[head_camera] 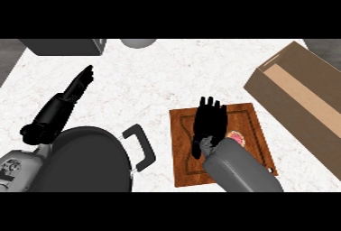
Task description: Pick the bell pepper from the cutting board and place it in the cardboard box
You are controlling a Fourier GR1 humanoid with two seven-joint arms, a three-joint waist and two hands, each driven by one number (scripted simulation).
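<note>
On the cutting board (250,135), just right of the right forearm's wrist end, only a small pinkish-red patch of the bell pepper (236,136) shows; the rest is hidden under the grey forearm, so its shape and how it sits can't be made out. It lies below and to the right of the right hand (208,122), beside the wrist rather than under the fingers. That hand lies flat over the board's middle, fingers straight and pointing up-view toward the board's far edge, w/ nothing held between them; whether the palm touches the wood can't be told. The board's lower right part is covered by the forearm.

Right of the board, well apart from the pepper, the cardboard box (293,90) stands at an angle w/ its open top showing; its far and right parts are cut off by the view's edge. The left hand (81,82) rests near the upper left, fingers straight, away from the board. A dark pan (86,158) w/ a handle sits at lower left, partly cut off. Counter (166,72) is pale marble.
</note>
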